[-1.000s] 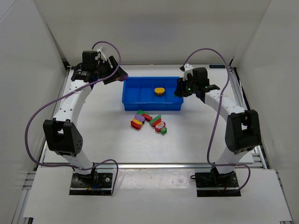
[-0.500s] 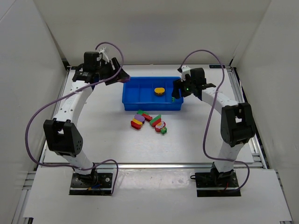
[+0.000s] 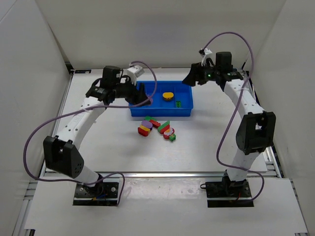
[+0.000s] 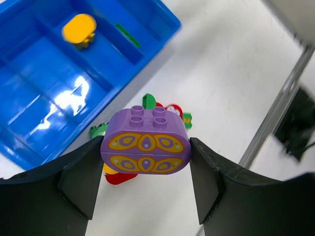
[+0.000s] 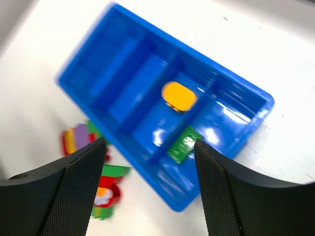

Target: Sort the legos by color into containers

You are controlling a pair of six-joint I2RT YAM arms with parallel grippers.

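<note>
My left gripper [image 4: 146, 162] is shut on a purple oval lego [image 4: 145, 142] with yellow markings, held above the left end of the blue tray [image 3: 183, 112]. My right gripper [image 5: 150, 162] is open and empty, raised behind the tray's right end [image 3: 189, 78]. The tray holds a yellow oval lego [image 3: 168, 96] in its third compartment and a green flat lego [image 3: 178, 103] in the rightmost one; both also show in the right wrist view, the yellow lego [image 5: 179, 96] and the green lego [image 5: 183, 144]. A pile of red, yellow, green and purple legos [image 3: 156, 128] lies in front of the tray.
White walls stand on the left, back and right of the table. A metal rail [image 3: 157, 173] runs along the near edge. Purple cables loop from both arms.
My left arm swung right, from behind the tray's left corner to over its left end. My right gripper let go of the green lego in the rightmost compartment, then rose and drew back.
</note>
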